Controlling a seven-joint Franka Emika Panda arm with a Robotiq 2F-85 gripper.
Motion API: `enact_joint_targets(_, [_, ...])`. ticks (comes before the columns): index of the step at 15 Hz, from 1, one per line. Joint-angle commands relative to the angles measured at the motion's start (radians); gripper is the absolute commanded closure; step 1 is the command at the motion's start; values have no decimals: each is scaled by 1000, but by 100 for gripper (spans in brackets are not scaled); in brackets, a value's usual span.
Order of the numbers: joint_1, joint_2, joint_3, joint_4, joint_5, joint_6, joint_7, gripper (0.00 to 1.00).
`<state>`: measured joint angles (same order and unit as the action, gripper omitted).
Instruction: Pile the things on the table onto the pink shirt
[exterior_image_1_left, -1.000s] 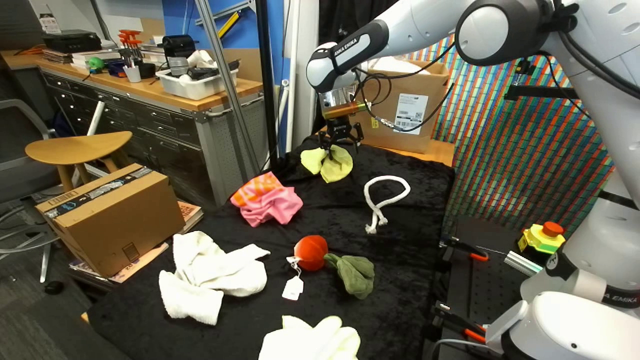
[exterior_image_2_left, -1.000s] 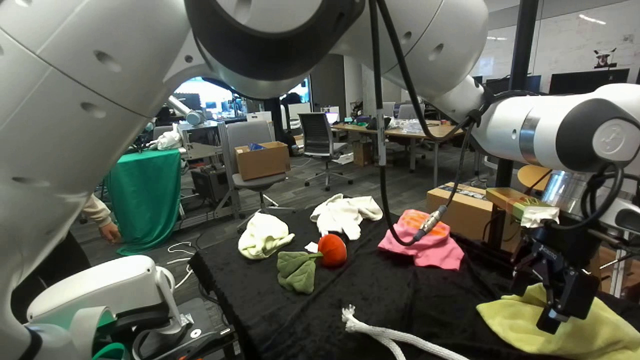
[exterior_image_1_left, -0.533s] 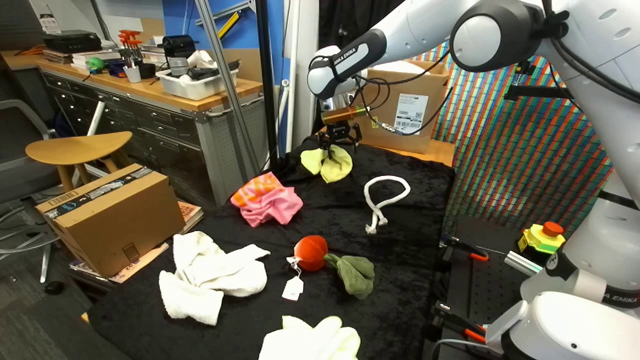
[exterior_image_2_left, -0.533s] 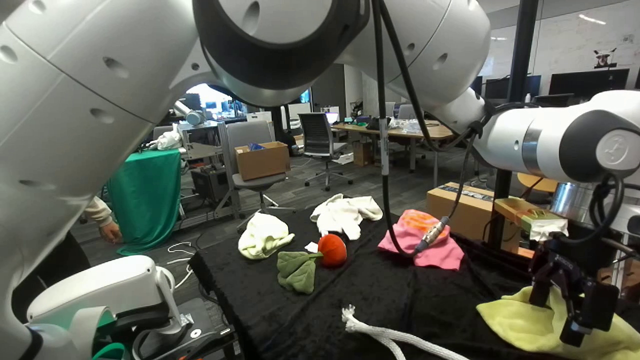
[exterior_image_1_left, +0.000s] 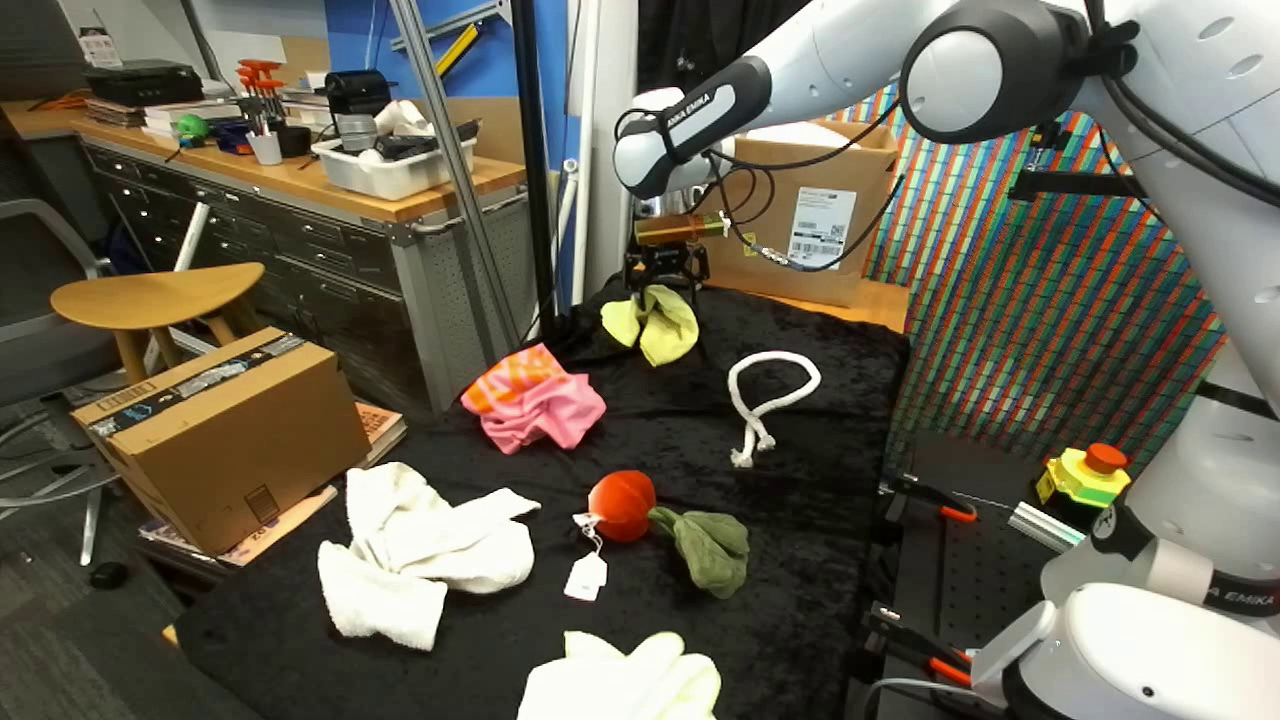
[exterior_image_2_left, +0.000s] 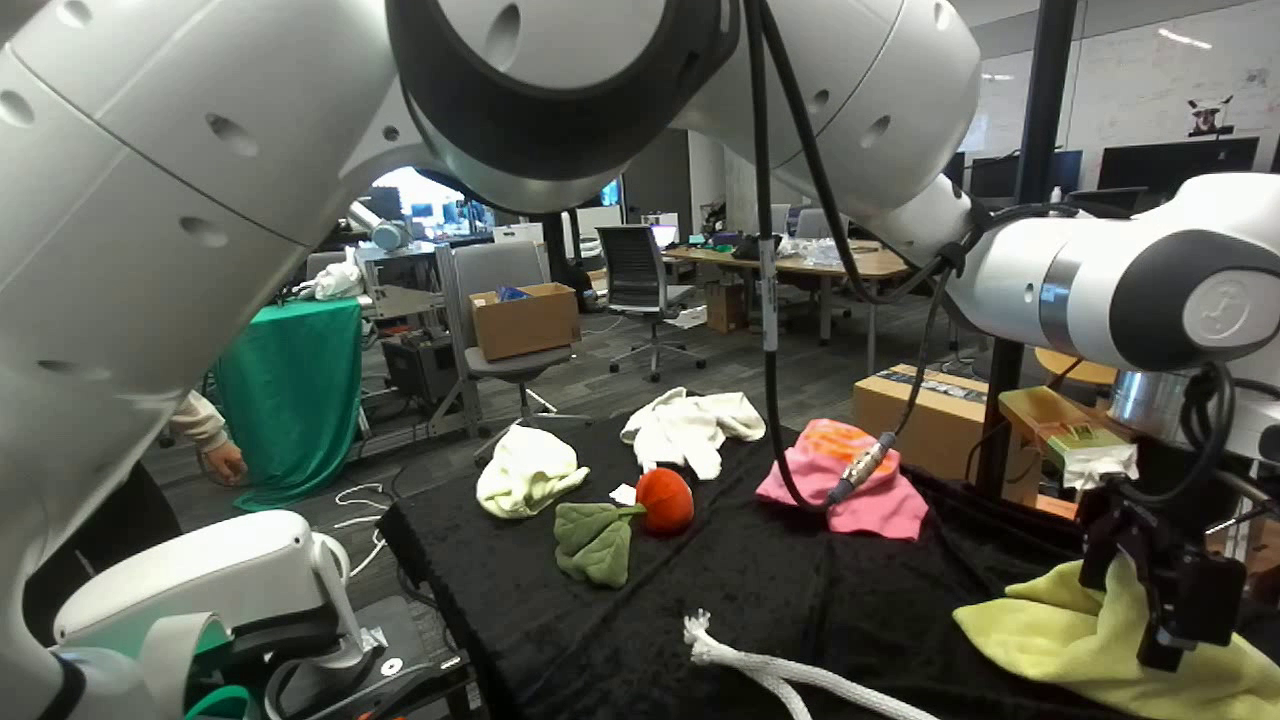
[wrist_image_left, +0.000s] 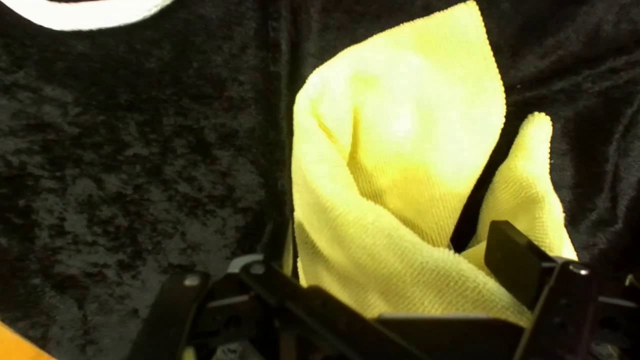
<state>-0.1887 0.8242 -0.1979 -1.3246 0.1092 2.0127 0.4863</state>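
Note:
The pink shirt with an orange pattern (exterior_image_1_left: 540, 400) lies crumpled on the black-covered table; it also shows in an exterior view (exterior_image_2_left: 865, 500). My gripper (exterior_image_1_left: 667, 290) is low at the far end over a yellow-green cloth (exterior_image_1_left: 665, 330). In the wrist view the fingers of the gripper (wrist_image_left: 395, 252) stand wide apart, with folds of the yellow cloth (wrist_image_left: 400, 150) between them. A white rope (exterior_image_1_left: 775, 385), a red plush (exterior_image_1_left: 622, 505) with a green leaf (exterior_image_1_left: 712, 550) touching it, a white cloth (exterior_image_1_left: 430, 560) and a pale cream cloth (exterior_image_1_left: 620, 680) lie on the table.
A cardboard box (exterior_image_1_left: 810, 215) stands behind the table's far end. Another box (exterior_image_1_left: 230, 430) sits beside the table. A black post (exterior_image_1_left: 535, 150) rises near the far corner. An arm cable (exterior_image_2_left: 770, 350) hangs down in front of the shirt in an exterior view.
My gripper has shifted slightly and turned over the yellow cloth. The cloth's middle is bunched up more steeply between the fingers. The shirt and the other things have not moved.

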Motion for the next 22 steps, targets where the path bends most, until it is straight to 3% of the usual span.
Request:
enact_joint_targets(1, [0, -5, -3, -9, -2, 11, -24, 22])
enact_joint_targets(2, [0, -6, -4, -11, -5, 6, -25, 26])
enact_joint_targets(11, [1, -15, -5, -27, -13, -15, -45, 92])
enact_joint_targets(14, [0, -16, -4, -27, -20, -33, -72, 97])
enact_joint_targets(16, [29, -87, -2, -73, -23, -76, -52, 91])
enact_joint_targets(22, [94, -284, -14, -214, -94, -109, -45, 92])
